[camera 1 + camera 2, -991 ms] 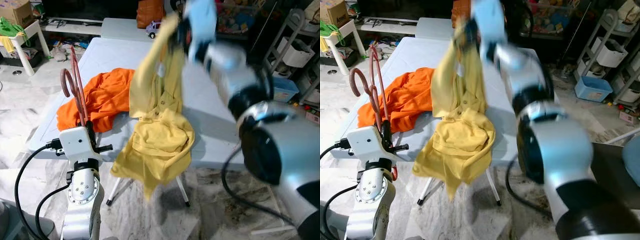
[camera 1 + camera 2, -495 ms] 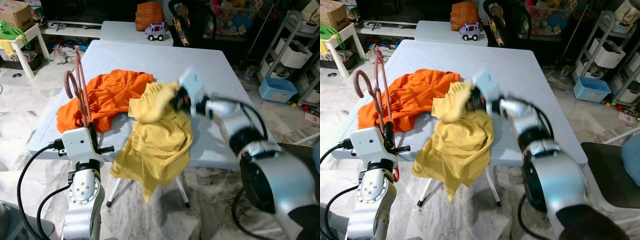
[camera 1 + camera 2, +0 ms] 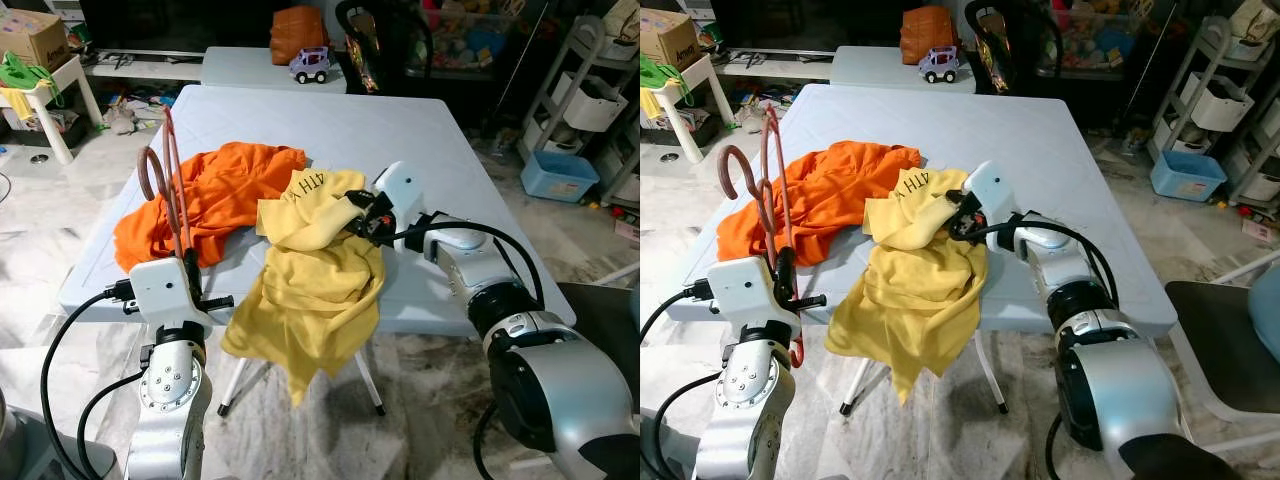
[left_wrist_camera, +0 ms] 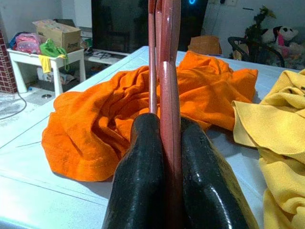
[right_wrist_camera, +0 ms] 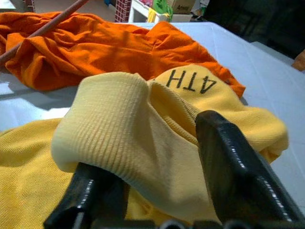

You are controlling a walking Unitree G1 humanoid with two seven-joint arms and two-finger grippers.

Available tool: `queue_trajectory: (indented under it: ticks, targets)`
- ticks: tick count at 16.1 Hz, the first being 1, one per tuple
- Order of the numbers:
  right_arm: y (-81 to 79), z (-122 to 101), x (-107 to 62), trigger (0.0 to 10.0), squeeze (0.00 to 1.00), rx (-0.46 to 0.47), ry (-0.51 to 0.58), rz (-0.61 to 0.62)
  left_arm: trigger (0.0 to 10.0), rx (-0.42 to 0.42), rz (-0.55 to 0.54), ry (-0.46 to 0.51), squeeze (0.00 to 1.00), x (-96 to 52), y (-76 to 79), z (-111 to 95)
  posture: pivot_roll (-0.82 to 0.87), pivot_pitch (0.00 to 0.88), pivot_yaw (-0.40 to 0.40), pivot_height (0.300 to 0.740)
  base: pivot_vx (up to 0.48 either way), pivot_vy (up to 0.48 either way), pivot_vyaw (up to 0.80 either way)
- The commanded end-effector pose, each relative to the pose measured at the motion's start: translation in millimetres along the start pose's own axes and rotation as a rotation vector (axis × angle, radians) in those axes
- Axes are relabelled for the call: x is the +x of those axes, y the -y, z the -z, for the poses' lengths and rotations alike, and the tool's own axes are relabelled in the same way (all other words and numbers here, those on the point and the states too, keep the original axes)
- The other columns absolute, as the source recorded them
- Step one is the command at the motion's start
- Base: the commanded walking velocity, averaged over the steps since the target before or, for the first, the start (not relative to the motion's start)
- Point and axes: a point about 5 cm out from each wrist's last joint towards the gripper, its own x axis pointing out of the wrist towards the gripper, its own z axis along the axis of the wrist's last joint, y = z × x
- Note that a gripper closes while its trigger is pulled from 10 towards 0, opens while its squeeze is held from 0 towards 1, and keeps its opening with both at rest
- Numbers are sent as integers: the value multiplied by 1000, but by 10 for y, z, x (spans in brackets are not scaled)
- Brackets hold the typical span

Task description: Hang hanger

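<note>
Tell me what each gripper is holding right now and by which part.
The left gripper is shut on the red hanger, gripping it near the base of its hook. The right gripper pinches the yellow shirt by its ribbed collar edge.

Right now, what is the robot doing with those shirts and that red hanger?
The robot stands at a pale blue table. Its left gripper is shut on a reddish hanger, holding it upright near the table's edge. Its right gripper has a fold of the yellow shirt between its fingers, low over the tabletop. Part of that shirt droops over the table's front edge. An orange shirt lies crumpled beside it. The hanger isn't in either shirt yet.
</note>
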Motion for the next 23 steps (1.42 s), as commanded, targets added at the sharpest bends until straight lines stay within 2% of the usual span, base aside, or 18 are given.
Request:
queue_trajectory:
  ticks: [1, 3, 4, 7, 9, 10, 12, 15, 17, 19, 21, 22, 23]
  targets:
    - [58, 3, -78, 10000, 1000, -25, 3, 7, 10000, -4, 18, -17, 0, -11, 43, 27, 87, 0, -57, 740, 0, 0, 0]
    - [155, 34, -269, 10000, 1000, -10, -33, -63, 10000, -10, 19, -29, 0, -16, 36, 44, 76, 0, -53, 740, 0, 0, 0]
    - [155, 30, -282, 10000, 1000, -9, -30, -75, 10000, -10, 23, -30, 0, -14, 46, 46, 76, 0, -53, 740, 0, 0, 0]
    - [103, 66, -324, 10000, 1000, -10, -54, -150, 10000, -9, 30, -31, 0, -16, 52, 45, 74, 0, -49, 740, 0, 0, 0]
    - [21, 131, -360, 10000, 1000, 19, -79, -233, 10000, -8, 32, -37, 0, -19, 48, 55, 72, 0, -43, 740, 0, 0, 0]
    - [-37, 174, -390, 10000, 1000, 69, -93, -283, 10000, -8, 34, -40, 0, -22, 47, 60, 72, 0, -43, 740, 0, 0, 0]
    - [-56, 191, -401, 10000, 1000, 87, -94, -290, 10000, -9, 33, -43, 0, -23, 46, 64, 72, 0, -43, 740, 0, 0, 0]
    - [-145, 304, -480, 10000, 1000, 112, -150, -329, 10000, -10, 38, -48, 0, -30, 44, 70, 69, 0, -41, 740, 0, 0, 0]
    - [-137, 295, -469, 10000, 1000, 125, -147, -280, 10000, -7, 41, -51, 0, -24, 49, 83, 69, 0, -41, 740, 0, 0, 0]
    - [-165, 401, -479, 10000, 1000, 62, -237, -248, 10000, -7, 42, -53, 0, -20, 51, 83, 60, 0, -38, 740, 0, 0, 0]
    - [-217, 442, -475, 10000, 1000, 34, -277, -238, 10000, -6, 38, -54, 0, -21, 43, 86, 61, 0, -39, 740, 0, 0, 0]
    - [-248, 462, -461, 10000, 949, 40, -287, -238, 10000, -6, 37, -54, 0, -19, 44, 86, 61, 0, -39, 740, 0, 0, 0]
    - [-282, 482, -450, 10000, 180, 47, -299, -238, 10000, -6, 37, -54, 0, -20, 45, 86, 61, 0, -39, 740, 0, 0, 0]
